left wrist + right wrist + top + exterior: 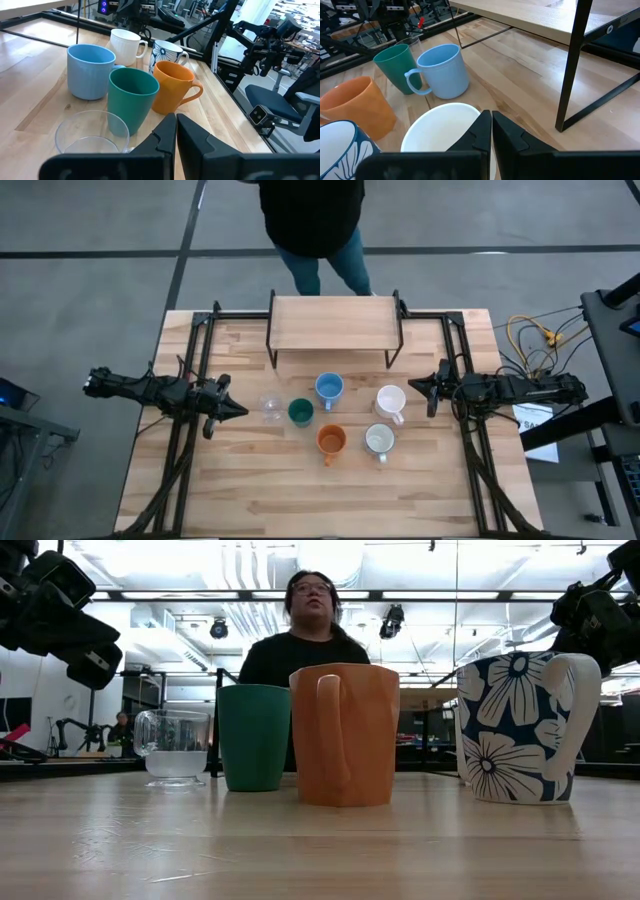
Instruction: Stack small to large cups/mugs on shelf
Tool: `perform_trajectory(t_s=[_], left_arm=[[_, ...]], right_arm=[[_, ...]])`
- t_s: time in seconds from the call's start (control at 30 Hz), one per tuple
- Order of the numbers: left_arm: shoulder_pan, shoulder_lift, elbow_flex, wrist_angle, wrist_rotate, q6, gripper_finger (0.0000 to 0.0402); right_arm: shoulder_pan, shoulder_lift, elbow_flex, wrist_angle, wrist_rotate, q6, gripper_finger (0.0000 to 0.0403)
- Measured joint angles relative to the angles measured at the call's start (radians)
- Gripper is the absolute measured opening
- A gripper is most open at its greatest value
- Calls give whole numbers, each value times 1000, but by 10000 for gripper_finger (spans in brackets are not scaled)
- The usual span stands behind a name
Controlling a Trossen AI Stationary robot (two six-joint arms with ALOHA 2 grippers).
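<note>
Six vessels stand upright on the table in front of the shelf (335,325): a clear glass (270,407), a dark green cup (300,413), a light blue mug (329,388), a white mug (390,402), an orange mug (331,442) and a blue-and-white flowered mug (379,440). My left gripper (235,409) is shut and empty, just left of the clear glass (92,134). My right gripper (415,388) is shut and empty, just right of the white mug (442,132). The shelf's plank carries nothing.
A person (312,220) stands at the table's far edge behind the shelf. The shelf's thin black legs (572,65) stand near my right gripper. Black frame rails (190,430) run along both table sides. The near third of the tabletop (320,500) is bare wood.
</note>
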Motion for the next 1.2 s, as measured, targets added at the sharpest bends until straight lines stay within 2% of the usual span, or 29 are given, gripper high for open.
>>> perform_trajectory(t_s=[0.33, 1.2], left_arm=[[0, 29, 58, -80, 0, -25, 0], [1, 45, 62, -80, 0, 3, 0]], right_arm=[[0, 0, 0, 0, 0, 0, 9], [0, 0, 0, 0, 0, 0, 9]])
